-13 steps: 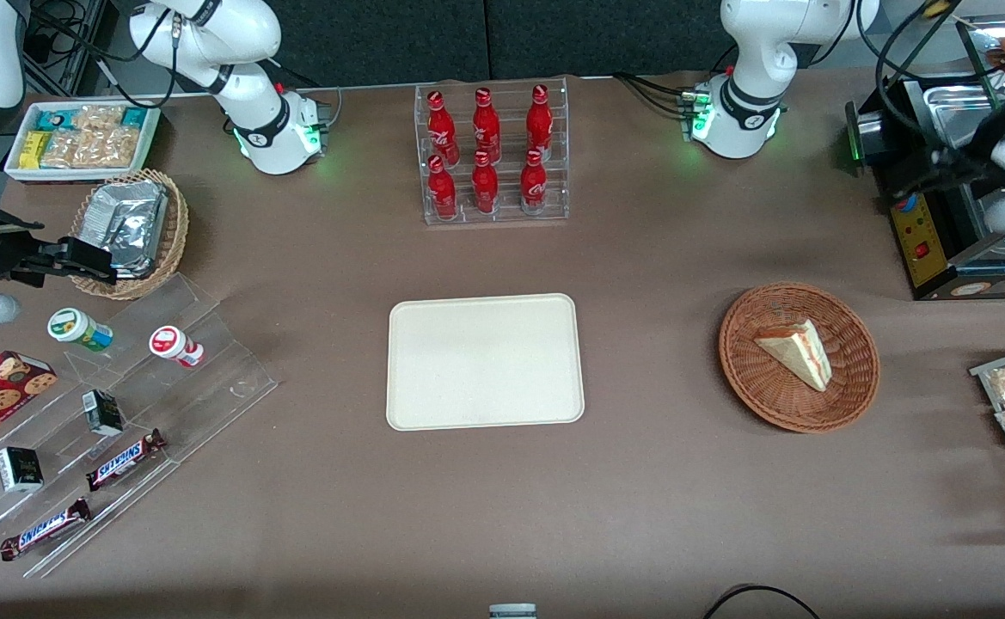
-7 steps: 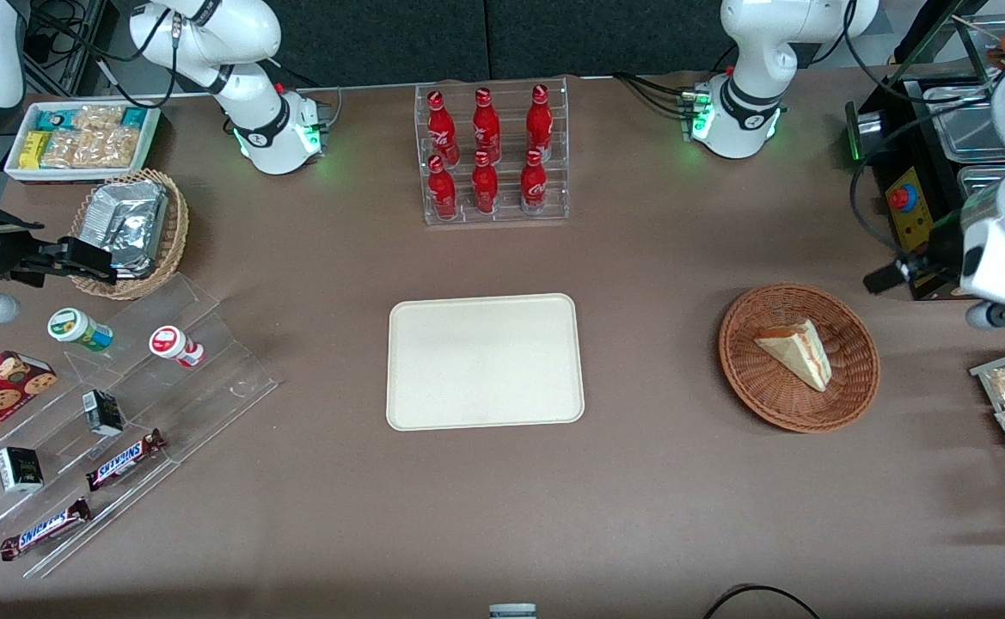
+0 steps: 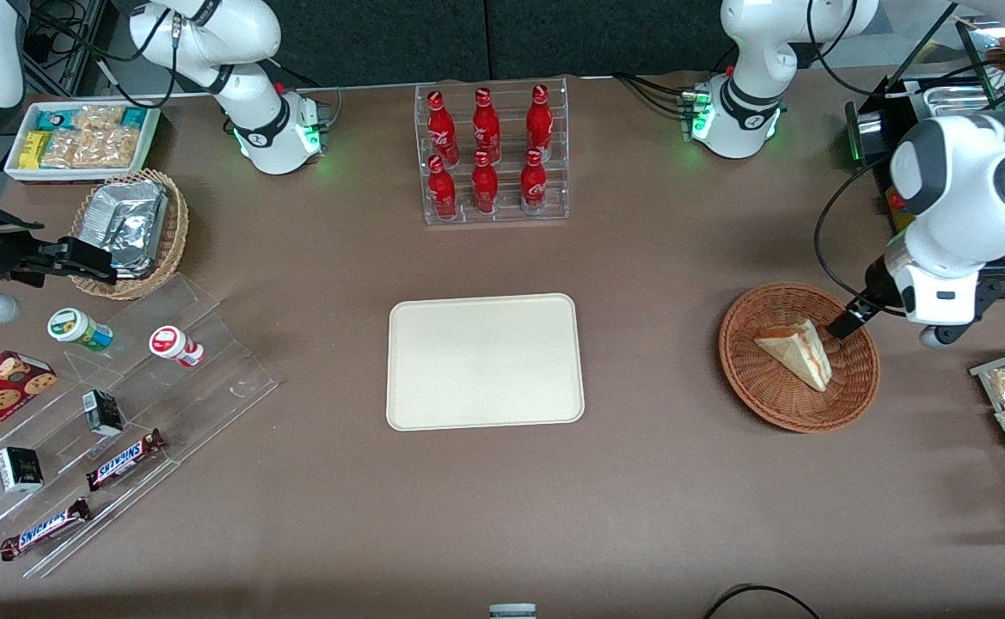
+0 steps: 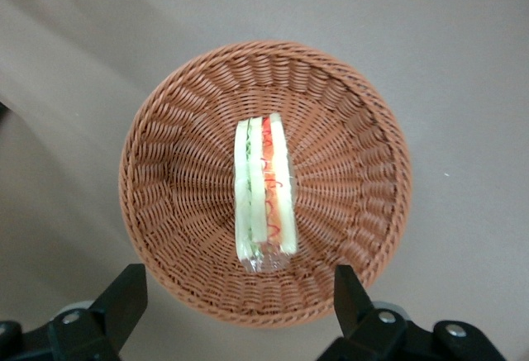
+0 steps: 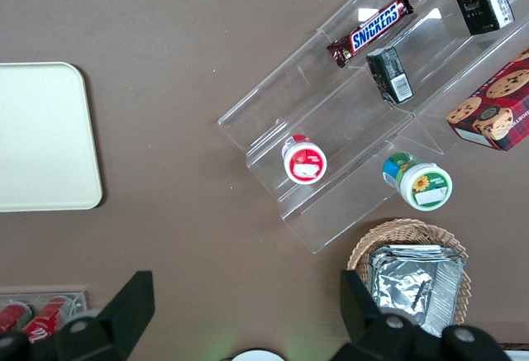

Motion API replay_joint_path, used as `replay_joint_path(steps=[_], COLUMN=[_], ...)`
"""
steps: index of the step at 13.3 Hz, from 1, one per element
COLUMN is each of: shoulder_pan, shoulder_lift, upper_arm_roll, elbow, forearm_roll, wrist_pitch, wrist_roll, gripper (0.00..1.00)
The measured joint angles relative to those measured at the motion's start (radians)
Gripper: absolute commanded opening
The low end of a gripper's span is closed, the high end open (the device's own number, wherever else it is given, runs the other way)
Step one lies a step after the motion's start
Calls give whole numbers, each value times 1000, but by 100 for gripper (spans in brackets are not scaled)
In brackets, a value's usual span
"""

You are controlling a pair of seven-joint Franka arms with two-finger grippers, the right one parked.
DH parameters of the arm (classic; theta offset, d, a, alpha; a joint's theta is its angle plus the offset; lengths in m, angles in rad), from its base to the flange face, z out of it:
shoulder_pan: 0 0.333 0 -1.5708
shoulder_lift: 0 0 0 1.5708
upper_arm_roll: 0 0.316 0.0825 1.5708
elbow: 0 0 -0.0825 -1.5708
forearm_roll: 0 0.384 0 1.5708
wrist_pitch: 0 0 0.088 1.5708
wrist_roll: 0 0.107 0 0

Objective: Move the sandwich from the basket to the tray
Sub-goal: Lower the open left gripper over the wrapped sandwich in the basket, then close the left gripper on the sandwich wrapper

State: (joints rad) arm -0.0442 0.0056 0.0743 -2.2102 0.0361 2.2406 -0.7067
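Sandwich (image 4: 264, 192) is seen lying in the middle of the basket (image 4: 165, 130), near the bench's working-arm end. End effector (image 4: 235, 307) is held above it, wide open and empty. It should be lowered straight, then closed gently on the bread sides.

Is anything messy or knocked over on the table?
Nothing stands out. The sandwich lies neatly in the basket, the tray sits flat, and the open end effector hangs above the basket.

Reddish-brown woven basket (image 4: 347, 171), cream sandwich (image 4: 264, 192) with red-green filling, beige tray (image 3: 485, 361).
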Motion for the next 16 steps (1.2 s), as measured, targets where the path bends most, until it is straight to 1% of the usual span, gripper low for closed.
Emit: replay_joint_path(steps=[3, 5, 6, 10, 16], shoulder_pan=[0, -4, -5, -8, -49], shoulder_lift=[29, 80, 103, 126, 181], upper_arm_roll=[-1, -6, -9, -13, -17], elbow=[-84, -111, -116, -117, -125], forearm_roll=[-2, -2, -2, -2, -2], wrist_pitch=[171, 274, 300, 324, 340], wrist_roll=[-91, -152, -164, -171, -177], gripper=[100, 100, 100, 100, 100])
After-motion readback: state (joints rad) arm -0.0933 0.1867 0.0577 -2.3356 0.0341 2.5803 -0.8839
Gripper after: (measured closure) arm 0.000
